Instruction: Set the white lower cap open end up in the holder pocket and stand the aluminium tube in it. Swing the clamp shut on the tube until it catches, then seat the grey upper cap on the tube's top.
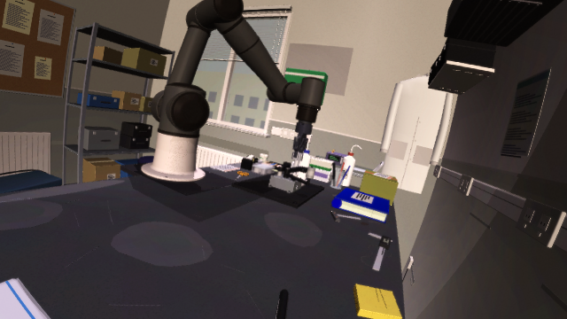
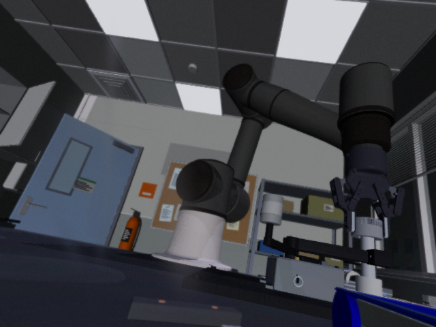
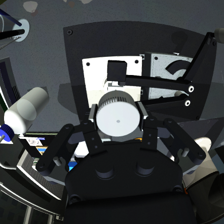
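My gripper (image 3: 117, 115) points straight down over the holder, its two fingers set on opposite sides of the grey upper cap (image 3: 118, 117), a ribbed round cap. The cap (image 2: 368, 224) sits at the top of the aluminium tube (image 2: 367, 258), which stands upright in the white lower cap (image 2: 368, 283) in the holder pocket. The black clamp arm (image 2: 331, 251) lies across the tube, reaching from its pivot on the grey holder block (image 2: 304, 278). In the wrist camera the cap hides the tube below it.
The clamp's upright handle with a pale knob (image 2: 272, 209) stands just left of the gripper. A wash bottle (image 1: 350, 168), a blue book (image 1: 361, 204) and a yellow-green box (image 1: 378, 186) lie to the right on the dark bench. The arm's white base (image 1: 173, 155) stands to the left.
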Tool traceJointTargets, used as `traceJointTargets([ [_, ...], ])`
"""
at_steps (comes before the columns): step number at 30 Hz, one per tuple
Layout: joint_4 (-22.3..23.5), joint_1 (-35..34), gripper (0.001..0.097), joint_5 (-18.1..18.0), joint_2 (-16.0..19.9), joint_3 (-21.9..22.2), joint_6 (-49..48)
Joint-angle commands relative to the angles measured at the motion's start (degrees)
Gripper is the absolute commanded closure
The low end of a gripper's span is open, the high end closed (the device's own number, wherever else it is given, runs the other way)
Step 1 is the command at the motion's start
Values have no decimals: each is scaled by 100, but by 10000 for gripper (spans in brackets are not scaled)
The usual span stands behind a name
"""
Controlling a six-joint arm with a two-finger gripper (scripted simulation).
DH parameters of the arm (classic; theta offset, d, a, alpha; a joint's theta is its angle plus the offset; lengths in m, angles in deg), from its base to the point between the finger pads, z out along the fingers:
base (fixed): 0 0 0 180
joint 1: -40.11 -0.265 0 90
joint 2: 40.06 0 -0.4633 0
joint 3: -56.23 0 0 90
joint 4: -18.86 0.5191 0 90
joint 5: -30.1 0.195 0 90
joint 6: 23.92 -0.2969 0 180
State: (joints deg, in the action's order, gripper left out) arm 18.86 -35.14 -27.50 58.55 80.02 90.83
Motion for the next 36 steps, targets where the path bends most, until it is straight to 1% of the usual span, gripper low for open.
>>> traceJointTargets([
  [1, -1, 0, 821, 0, -2, -3, 0],
  [29, -1, 0, 261, 0, -2, -3, 0],
  [36, -1, 0, 261, 0, -2, -3, 0],
])
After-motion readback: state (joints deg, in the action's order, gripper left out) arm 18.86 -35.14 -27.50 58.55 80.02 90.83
